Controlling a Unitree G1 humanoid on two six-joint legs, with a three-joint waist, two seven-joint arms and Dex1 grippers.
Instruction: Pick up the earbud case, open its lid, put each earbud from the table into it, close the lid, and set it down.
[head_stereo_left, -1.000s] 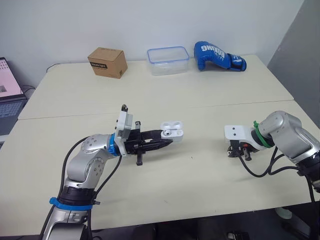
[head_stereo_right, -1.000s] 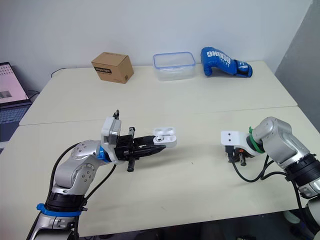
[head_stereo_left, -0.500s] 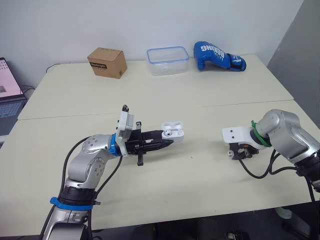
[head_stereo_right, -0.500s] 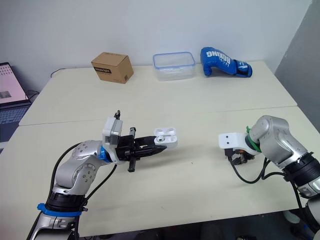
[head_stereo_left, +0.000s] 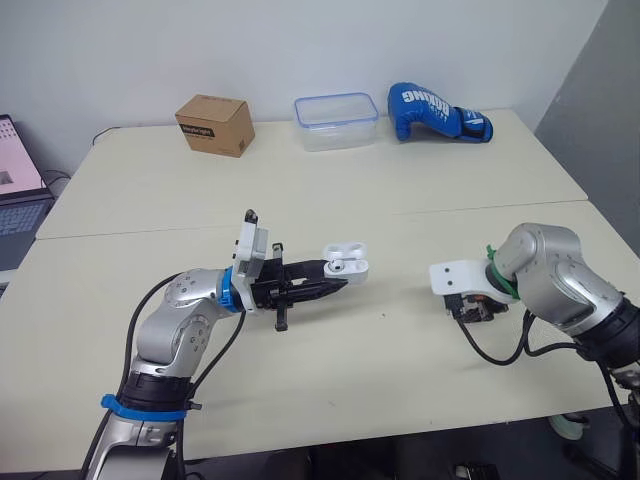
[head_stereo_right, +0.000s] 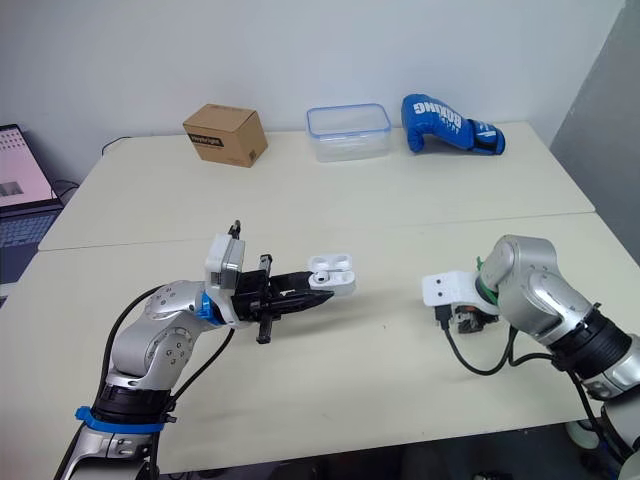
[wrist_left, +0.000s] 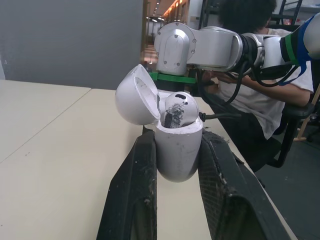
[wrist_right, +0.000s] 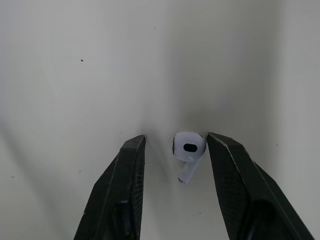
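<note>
Black right pincer (wrist_right: 176, 140) slid toward the earbud case (head_stereo_left: 345, 262), straddling an earbud (wrist_right: 189, 150).

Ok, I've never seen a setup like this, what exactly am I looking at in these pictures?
A humanoid robot with two arms at a cream table. Two pictures come from cameras on its head, two from its wrists. Its left hand grips a white earbud case, lid open, one white earbud already inside. Its right hand hangs open around a second white earbud lying on the table. Farther back sit a brown cardboard box, a clear plastic container and a blue boxing glove.
</note>
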